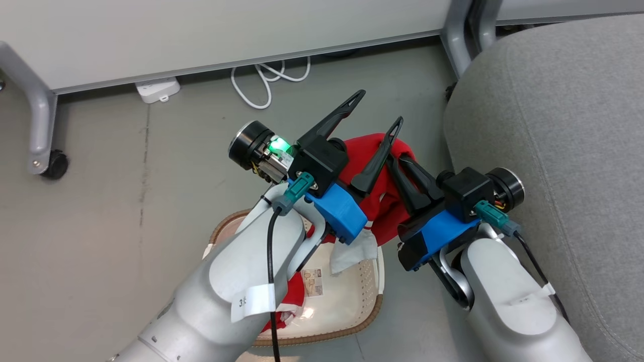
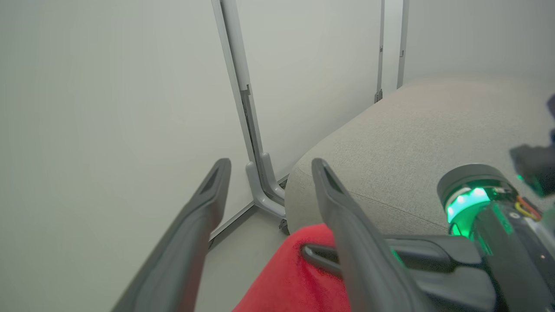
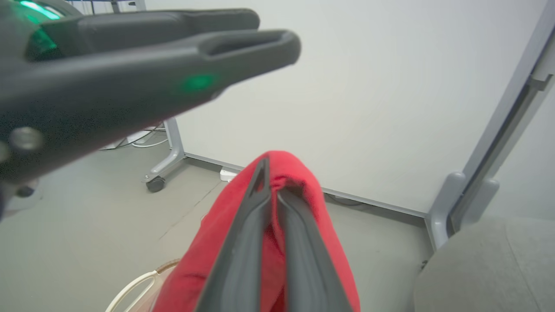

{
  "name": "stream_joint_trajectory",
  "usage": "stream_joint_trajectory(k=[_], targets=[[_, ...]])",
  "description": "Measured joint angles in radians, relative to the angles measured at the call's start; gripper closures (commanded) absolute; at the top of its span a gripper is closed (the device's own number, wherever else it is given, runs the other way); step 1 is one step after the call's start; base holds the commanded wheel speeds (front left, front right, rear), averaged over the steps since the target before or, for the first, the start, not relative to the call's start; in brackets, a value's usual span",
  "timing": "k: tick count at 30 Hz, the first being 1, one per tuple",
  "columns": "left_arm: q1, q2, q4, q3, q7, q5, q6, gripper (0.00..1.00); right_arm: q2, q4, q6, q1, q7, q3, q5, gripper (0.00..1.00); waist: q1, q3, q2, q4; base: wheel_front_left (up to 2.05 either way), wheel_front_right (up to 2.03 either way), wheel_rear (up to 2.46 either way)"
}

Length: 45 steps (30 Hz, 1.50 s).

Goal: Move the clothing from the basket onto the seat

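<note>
Right gripper (image 1: 397,160), arm reaching forward, is pinched closed on the red clothing (image 1: 363,148), held above the basket (image 1: 342,333), just left of the grey seat (image 1: 553,125). Left gripper (image 1: 380,106) alongside, fingers spread wide, empty.

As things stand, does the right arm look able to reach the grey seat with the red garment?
Likely yes. The right pincer, shut on the red garment, is close beside the seat with nothing between them; the open left pincer sits on its other side.
</note>
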Motion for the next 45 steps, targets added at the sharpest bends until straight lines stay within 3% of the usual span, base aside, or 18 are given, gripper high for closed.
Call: stream_joint_trajectory(k=[29,45], targets=[[0.046,-0.001,0.04,-0.031,0.0,0.069,-0.048,0.0,0.0,-0.172,0.0,0.125,0.0,-0.273,-0.089,1.0,0.0,0.043,0.0,-0.323,0.0,0.0,0.0],[0.078,-0.001,0.036,-0.045,0.0,0.08,-0.057,0.0,0.0,-0.221,0.0,0.199,0.0,-0.321,-0.105,1.0,-0.0001,0.047,0.0,-0.371,0.0,0.0,0.0]])
